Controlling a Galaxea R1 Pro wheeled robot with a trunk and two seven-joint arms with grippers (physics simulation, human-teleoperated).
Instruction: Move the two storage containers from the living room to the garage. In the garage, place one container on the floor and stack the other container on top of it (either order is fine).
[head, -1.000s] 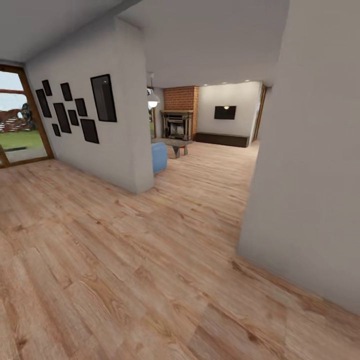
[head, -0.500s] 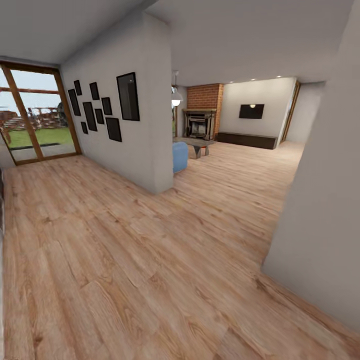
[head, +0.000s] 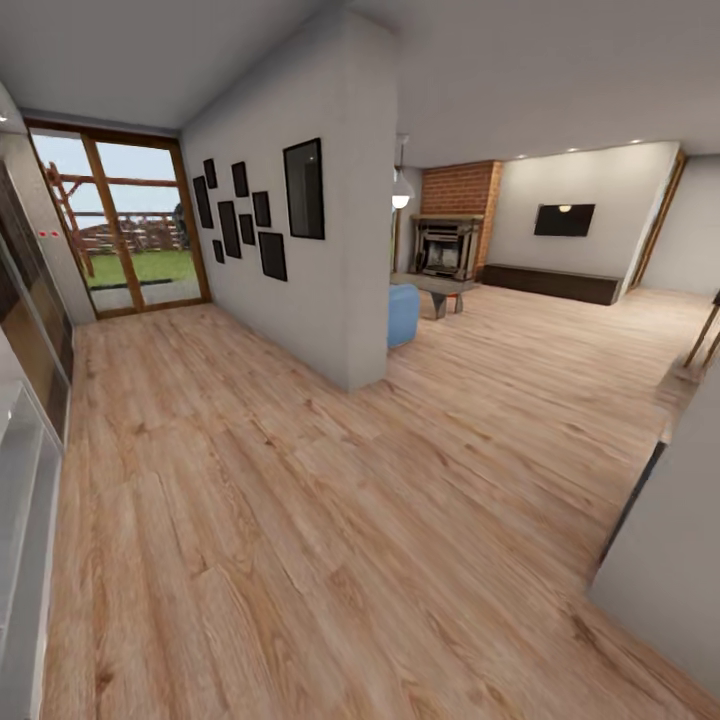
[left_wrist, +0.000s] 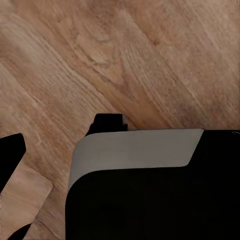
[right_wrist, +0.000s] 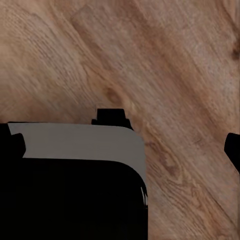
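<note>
Our left end effector (left_wrist: 15, 200) shows as two dark slivers at the frame edge of the left wrist view, and our right end effector (right_wrist: 234, 152) as two dark slivers, one at each side edge of the right wrist view. We cannot tell how far either is open, and we see nothing in them. Both wrists point down at the wood-plank floor (head: 300, 520), each looking over a corner of our grey and black base (left_wrist: 135, 150). Since a second ago our head camera has swung. The glazed doors (head: 125, 225) now stand whole at the left. A glass-fronted unit (head: 25, 420) has come in at the left edge, and the near wall (head: 670, 560) has drawn back into the lower right corner. The head view alone gives us the rooms. The living room (head: 540, 330) opens ahead, past the partition wall (head: 330, 290) hung with black frames (head: 303, 189). In it we see the blue sofa (head: 403, 313), a low table (head: 440, 290), a brick fireplace (head: 450, 240) and a wall screen (head: 564, 220).
</note>
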